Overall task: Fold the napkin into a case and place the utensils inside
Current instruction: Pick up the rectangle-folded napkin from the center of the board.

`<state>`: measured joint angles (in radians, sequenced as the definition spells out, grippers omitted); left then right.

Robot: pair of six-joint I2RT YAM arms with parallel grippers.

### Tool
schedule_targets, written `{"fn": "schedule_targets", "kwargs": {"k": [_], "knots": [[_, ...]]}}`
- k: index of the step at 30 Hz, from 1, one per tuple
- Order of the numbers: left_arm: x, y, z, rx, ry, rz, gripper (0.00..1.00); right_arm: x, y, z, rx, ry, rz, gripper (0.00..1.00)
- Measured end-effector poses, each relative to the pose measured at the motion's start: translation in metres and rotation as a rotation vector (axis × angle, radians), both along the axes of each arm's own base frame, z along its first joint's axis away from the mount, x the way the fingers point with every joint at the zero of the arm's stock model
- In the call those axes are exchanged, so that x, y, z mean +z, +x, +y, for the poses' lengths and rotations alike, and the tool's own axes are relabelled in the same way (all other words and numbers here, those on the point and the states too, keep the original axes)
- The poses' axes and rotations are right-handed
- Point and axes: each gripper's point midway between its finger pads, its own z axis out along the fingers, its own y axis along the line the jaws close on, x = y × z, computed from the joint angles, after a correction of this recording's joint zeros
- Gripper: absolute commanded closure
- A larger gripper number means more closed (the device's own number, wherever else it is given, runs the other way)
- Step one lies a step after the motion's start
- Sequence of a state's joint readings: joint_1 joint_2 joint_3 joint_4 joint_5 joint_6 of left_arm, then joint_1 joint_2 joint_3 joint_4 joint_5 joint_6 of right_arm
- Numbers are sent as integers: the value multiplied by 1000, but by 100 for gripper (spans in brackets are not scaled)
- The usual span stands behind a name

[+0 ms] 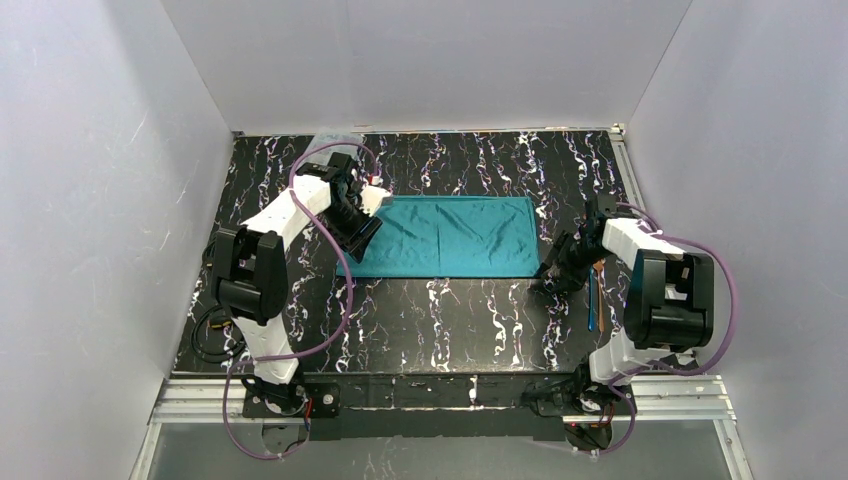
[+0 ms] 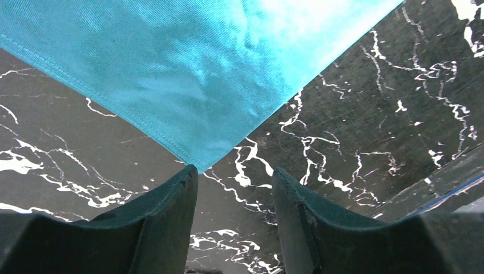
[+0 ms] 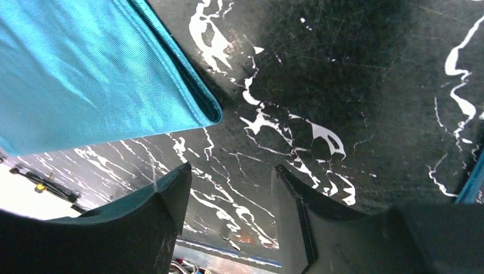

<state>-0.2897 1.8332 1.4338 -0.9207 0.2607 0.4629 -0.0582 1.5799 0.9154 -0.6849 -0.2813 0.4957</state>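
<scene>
While only top view shows napkin (image 1: 450, 235) as rectangle | left pincer (image 2: 234, 171) spread, empty | right pincer (image 3: 233, 168) spread, empty

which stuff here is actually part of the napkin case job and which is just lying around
Part of the job:
- napkin, folded into a flat rectangle
- utensils, lying to the napkin's right
- left gripper and right gripper, both open, each near a napkin corner

Just lying about:
- clear plastic item at the far left, too faint to identify

Overhead camera looks down from behind; both wrist cameras close above napkin (image 1: 450, 237) corners.
</scene>
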Motion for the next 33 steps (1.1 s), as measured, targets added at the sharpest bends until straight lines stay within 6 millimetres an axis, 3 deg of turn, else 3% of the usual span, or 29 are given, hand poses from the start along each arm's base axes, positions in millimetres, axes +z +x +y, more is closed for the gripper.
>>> {"fn": "schedule_targets", "kwargs": {"k": [5,17,21,24,29,33], "knots": [[-3,1,10,-9,50,-9,51,-13,2,3,-13,17,2,42],[-16,6,43,22,162,-15,55,-16,24,6,-51,45,-62,58],[-26,9,55,50,173,3,56,-17,27,5,-62,39,-66,68],[-32,8,62,73,168,27,56,-18,31,3,-68,30,-80,81],[-35,7,59,98,126,43,58,-17,36,4,-75,32,-100,97],[-41,11,54,111,107,45,59,-16,36,4,-76,37,-101,99]]}}
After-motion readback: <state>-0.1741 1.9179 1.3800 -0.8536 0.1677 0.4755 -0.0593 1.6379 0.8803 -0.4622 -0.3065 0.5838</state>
